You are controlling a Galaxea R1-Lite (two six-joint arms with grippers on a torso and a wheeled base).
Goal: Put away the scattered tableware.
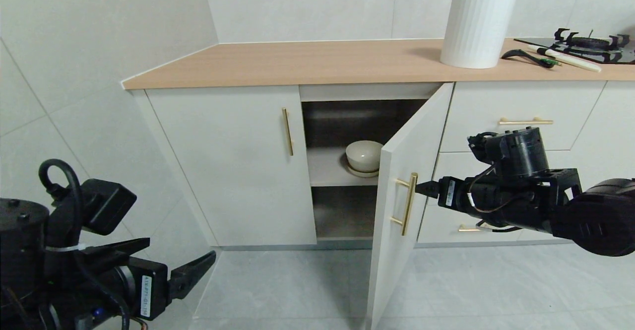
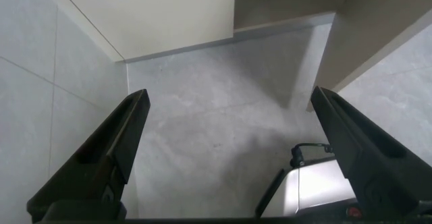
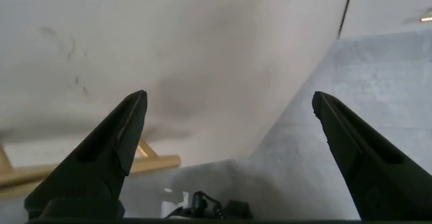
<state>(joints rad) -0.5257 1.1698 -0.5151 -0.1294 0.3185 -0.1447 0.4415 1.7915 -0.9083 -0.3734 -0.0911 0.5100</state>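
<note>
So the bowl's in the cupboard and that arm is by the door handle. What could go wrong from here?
The right gripper is open beside the door handle, not around it, so a push could glance off and leave the door ajar. The bowl sits on a plate that looks close to the shelf's front edge, so a hard swing of the door might jolt it.

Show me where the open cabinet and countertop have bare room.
Free: the shelf left of the bowl, the cabinet's bottom compartment, and the countertop from the wall corner to the white vase. Crowded: right of the vase, utensils lie beside the stove.
</note>
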